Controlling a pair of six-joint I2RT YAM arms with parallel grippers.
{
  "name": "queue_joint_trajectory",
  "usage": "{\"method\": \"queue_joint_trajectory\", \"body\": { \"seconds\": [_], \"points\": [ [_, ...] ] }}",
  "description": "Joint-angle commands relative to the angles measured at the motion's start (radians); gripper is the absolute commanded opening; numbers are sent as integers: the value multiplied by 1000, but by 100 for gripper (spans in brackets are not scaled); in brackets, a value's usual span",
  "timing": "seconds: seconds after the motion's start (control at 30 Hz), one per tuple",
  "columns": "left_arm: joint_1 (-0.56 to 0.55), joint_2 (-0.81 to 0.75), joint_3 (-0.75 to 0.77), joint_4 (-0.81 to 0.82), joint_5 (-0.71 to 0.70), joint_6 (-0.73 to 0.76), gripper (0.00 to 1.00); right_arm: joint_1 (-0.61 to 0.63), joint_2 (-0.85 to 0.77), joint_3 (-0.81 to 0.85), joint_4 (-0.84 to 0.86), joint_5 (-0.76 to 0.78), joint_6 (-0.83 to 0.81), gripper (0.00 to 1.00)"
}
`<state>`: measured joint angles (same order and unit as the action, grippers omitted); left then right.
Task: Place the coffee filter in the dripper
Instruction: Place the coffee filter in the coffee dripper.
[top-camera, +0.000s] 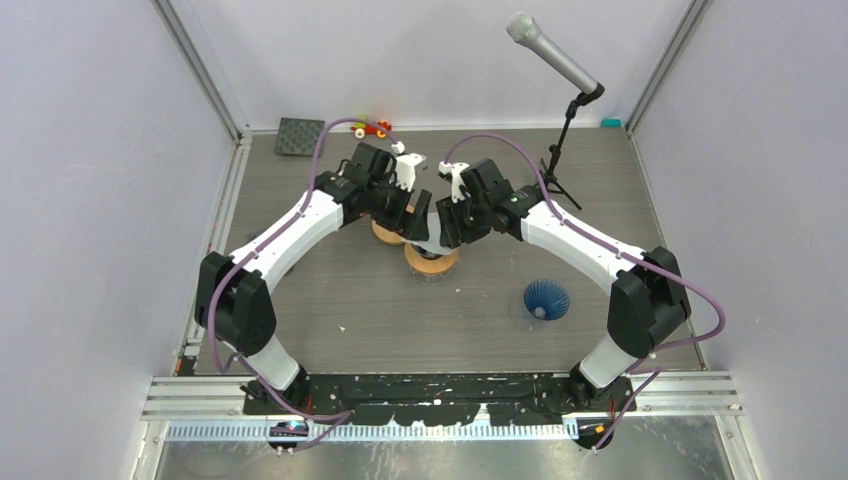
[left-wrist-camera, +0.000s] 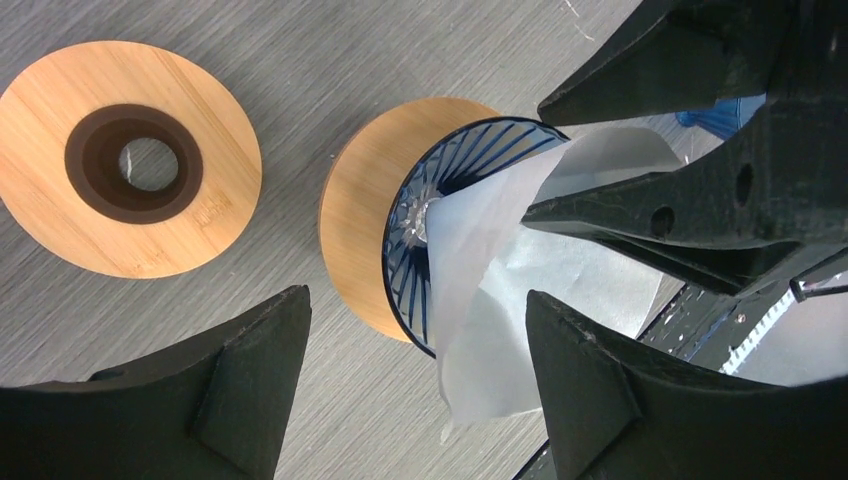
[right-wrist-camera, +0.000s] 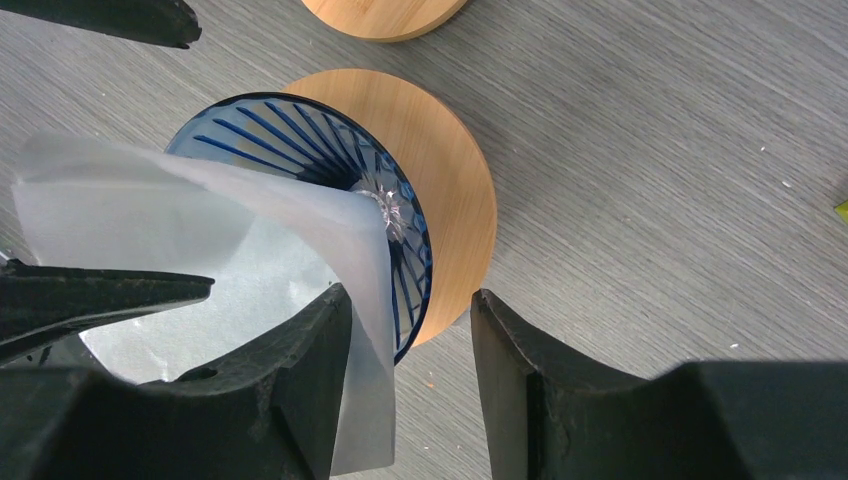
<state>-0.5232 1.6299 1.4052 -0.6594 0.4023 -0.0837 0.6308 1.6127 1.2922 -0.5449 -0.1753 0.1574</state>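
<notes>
Left wrist: coffee filter (left-wrist-camera: 540, 270) overhangs dripper (left-wrist-camera: 470, 150) rim | left gripper (left-wrist-camera: 418, 300) wide, empty | right gripper (right-wrist-camera: 410, 300) half-parted, empty

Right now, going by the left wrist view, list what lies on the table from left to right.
Loose wooden ring → dripper's wooden base → blue ribbed dripper → white coffee filter, which sits partly in the dripper.

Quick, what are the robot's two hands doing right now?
Left gripper: open, holding nothing.
Right gripper: open, with the edge of the coffee filter loose between its fingers, not pinched.
</notes>
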Motion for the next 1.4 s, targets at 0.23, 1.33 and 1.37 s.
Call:
{"method": "queue_joint_trajectory", "body": {
  "seconds": [0.23, 1.33, 1.37],
  "points": [
    [-3, -18, -5, 53, -57, -31, 78, -4, -25, -7, 37, 22, -2, 52],
    [-1, 27, -48, 71, -38, -36, 60, -3, 19, -13, 45, 28, -2, 51],
    [-1, 28, -48, 71, -38, -36, 60, -3, 22, -13, 44, 28, -4, 51]
  ]
}}
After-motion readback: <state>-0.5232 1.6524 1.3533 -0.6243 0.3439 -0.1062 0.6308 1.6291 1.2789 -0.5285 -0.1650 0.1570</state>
